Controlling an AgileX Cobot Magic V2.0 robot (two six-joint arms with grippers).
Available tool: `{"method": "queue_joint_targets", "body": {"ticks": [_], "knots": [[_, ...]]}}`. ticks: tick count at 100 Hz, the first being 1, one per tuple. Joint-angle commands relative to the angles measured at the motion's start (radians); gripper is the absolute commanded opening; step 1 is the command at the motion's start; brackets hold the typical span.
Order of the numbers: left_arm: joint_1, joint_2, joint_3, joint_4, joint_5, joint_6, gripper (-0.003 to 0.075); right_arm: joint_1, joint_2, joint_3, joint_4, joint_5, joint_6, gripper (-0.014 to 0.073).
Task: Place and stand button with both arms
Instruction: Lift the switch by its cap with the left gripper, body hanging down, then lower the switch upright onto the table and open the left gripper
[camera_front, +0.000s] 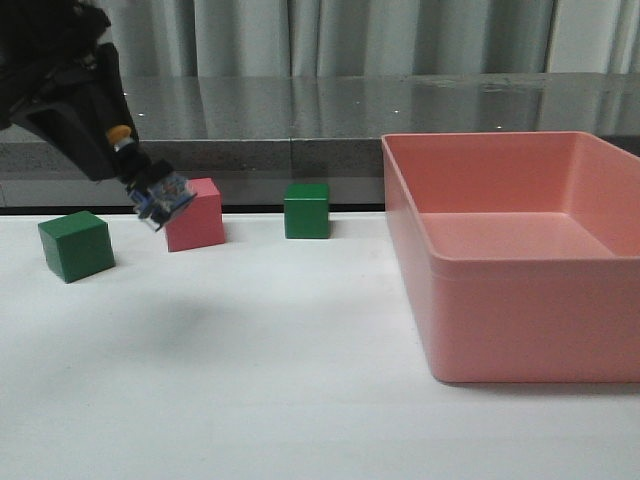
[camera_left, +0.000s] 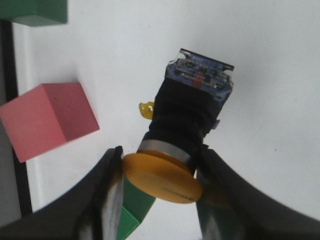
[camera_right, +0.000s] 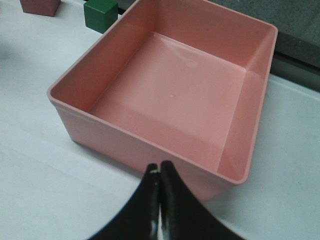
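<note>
Left gripper (camera_left: 159, 187): fingers (camera_left: 107, 195) spread only as wide as the button's yellow cap and pinching the button (camera_left: 187, 117) there, one finger on each side of the cap rim. The button sticks out past the fingertips, tilted, with the silver ring and black body next and the clear-blue base farthest from the fingers. In the front view the left gripper (camera_front: 122, 135) holds the button (camera_front: 155, 188) up off the table (camera_front: 300, 400), cap up toward the fingers, base pointing down and away, in front of the pink cube (camera_front: 196, 214). One green cube (camera_front: 76, 245) is on the table on the other side of the fingers from the pink cube; a second green cube (camera_front: 306, 210) sits beyond the pink one. Right gripper (camera_right: 159, 172): fingers (camera_right: 148, 200) pressed together, tips touching, holding nothing. They hang over the table just short of the near wall of the pink bin (camera_right: 125, 142), which lies straight ahead of the tips.
</note>
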Motion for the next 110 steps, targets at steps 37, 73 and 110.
{"method": "queue_joint_targets", "body": {"ticks": [37,73,110], "knots": [[-0.336,0.108,-0.030,0.736,0.003,-0.644,-0.0020,-0.008,0.005,-0.023,-0.010,-0.085,-0.002,-0.0062],[-0.385,0.190,-0.030,0.854,0.095,-0.733,-0.0019,-0.008,0.005,-0.023,-0.010,-0.083,-0.002,-0.0062],[-0.387,0.190,-0.030,0.833,0.149,-0.733,0.0310,-0.008,0.005,-0.023,-0.010,-0.082,-0.002,-0.0062]]}}
